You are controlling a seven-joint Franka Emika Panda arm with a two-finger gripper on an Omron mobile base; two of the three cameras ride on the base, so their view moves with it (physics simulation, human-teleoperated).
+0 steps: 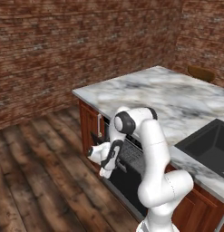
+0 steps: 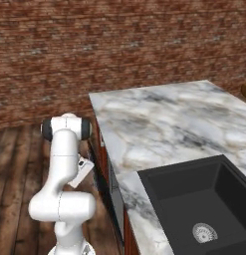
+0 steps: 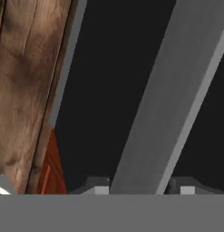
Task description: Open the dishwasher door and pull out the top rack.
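Claw [image 3: 143,190] half-closed astride door [image 3: 109,68] handle [image 3: 177,90], bar running lengthwise between tips, grip not yet certain.

You have the wide flat black dishwasher door [image 1: 127,174] set in the front of the island, under the grey-veined white marble countertop [image 1: 177,97]. To its left in the left base view sits a reddish-brown wooden cabinet door [image 1: 88,124]. The square black sink basin [image 2: 204,209] is sunk into the countertop, toward the robot's end of it. In the hand view, the horizontal grey bar handle [image 3: 177,95] runs slantwise across the door, and it passes between the two fingertips [image 3: 96,186] of the two-finger gripper [image 3: 143,188], one tip on each side. Dark brown plank floor [image 1: 36,181] lies before the island; the red-brown brick wall [image 1: 63,45] stands behind.
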